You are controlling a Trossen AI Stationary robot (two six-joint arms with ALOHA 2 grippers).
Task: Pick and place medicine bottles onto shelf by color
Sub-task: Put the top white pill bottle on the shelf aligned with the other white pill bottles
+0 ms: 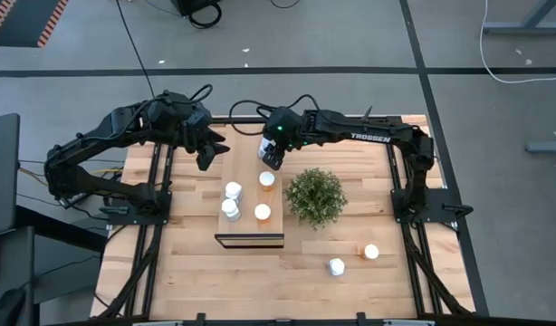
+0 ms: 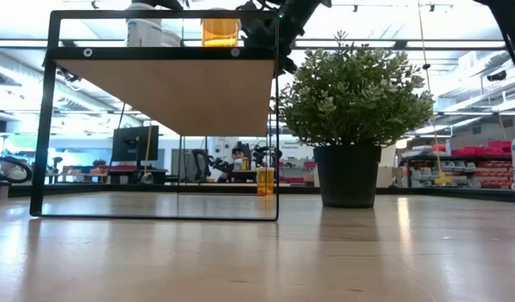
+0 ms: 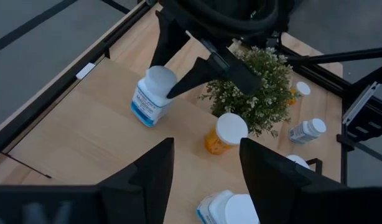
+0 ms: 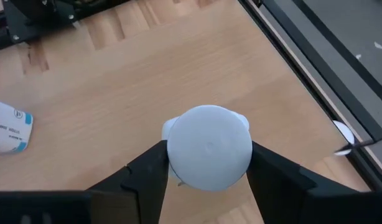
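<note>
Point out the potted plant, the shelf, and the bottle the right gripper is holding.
plant point(image 1: 315, 196), high view, middle of the foliage.
shelf point(image 1: 246, 210), high view, bare wood of its top between the bottles.
white bottle point(image 4: 209, 147), right wrist view, centre of its cap, between the right gripper's fingers.

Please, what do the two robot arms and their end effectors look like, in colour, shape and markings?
Both arms are black, made of thick jointed segments with black cables looped along them. The right arm carries white "TROSSEN" lettering and a small green light near its wrist. Each end effector, left end effector and right end effector, has two flat, dark, angular fingers.
</note>
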